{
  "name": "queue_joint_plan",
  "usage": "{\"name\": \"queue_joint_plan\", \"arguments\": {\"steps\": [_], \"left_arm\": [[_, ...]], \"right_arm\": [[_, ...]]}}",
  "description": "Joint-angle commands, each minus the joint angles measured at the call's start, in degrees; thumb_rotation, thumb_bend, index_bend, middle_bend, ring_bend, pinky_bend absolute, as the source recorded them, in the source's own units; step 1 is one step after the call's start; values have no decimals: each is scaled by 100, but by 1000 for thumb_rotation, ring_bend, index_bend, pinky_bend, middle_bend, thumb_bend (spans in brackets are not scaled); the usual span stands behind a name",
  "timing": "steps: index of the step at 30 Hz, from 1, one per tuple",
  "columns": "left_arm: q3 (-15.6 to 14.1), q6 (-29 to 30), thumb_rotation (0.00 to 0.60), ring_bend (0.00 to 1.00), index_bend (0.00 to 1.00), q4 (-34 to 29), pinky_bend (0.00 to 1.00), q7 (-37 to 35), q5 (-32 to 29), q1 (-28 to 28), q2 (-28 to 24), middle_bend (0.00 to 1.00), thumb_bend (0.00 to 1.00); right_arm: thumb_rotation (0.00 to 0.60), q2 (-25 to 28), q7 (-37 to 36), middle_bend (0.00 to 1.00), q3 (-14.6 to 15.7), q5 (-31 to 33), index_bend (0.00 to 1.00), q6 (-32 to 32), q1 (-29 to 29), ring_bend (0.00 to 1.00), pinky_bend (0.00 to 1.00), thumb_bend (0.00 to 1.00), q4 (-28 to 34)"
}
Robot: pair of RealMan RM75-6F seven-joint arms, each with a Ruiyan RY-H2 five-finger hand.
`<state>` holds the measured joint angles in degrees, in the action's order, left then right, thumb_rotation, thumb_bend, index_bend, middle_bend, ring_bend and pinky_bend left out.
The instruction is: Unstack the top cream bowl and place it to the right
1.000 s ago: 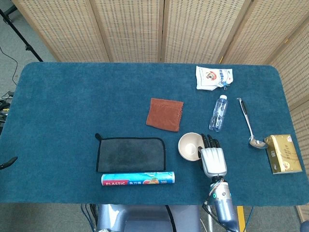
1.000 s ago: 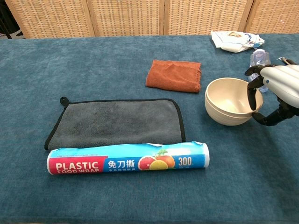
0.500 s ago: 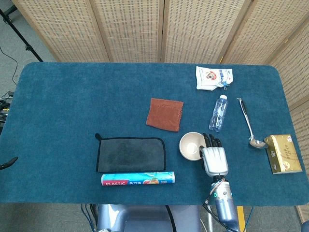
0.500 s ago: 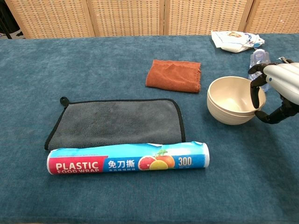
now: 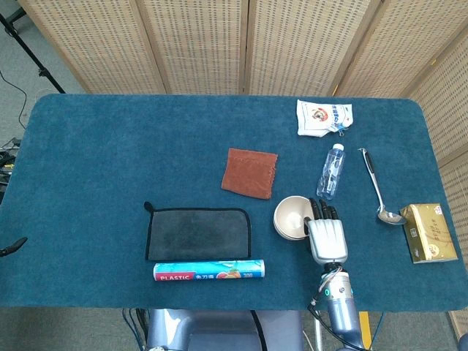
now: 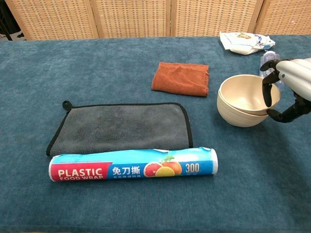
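Fingers (image 6: 267, 93) of your right hand (image 6: 290, 90) hooked over right rim of top cream bowl (image 6: 249, 93), thumb below: pinching it. Bowl tilted, part-lifted off lower cream bowl (image 6: 238, 115), near right-centre of tabletop (image 5: 110, 168). Step in hand: unstacking, judged just begun. Next move calls for: lift clear so lower bowl stays put, carry right, watch water bottle (image 5: 330, 170) and ladle (image 5: 379, 189). Left hand barely in view. Readable: "PLASTIC FOOD WRAP", "300" on plastic wrap roll (image 6: 133, 168).

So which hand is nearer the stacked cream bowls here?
Right. The right hand grips the rim of the top cream bowl with fingers hooked inside; the left hand just shows at the head view's left edge.
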<state>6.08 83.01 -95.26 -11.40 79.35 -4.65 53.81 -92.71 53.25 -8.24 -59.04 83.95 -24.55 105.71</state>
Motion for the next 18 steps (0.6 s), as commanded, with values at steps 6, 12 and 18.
{"name": "queue_joint_plan", "arguments": {"steps": [6,12,18], "left_arm": [[-3,9,433,0,168,-13,0,-2,13,3,-6,0,0],[-3,14,433,0,168,-19,0,-16,17,6,-14,0,0],[-8,21,431,0,168,-21,0,-19,30,8,-16,0,0]], "right_arm": [[600,64,111,120,-68,35,604,71,-34,110,167,403,90],[600,136,203,120,-126,63,607,124,-70,110,167,402,167],[600,244,269,119,-194,72,610,180,-101,110,167,404,240]]}}
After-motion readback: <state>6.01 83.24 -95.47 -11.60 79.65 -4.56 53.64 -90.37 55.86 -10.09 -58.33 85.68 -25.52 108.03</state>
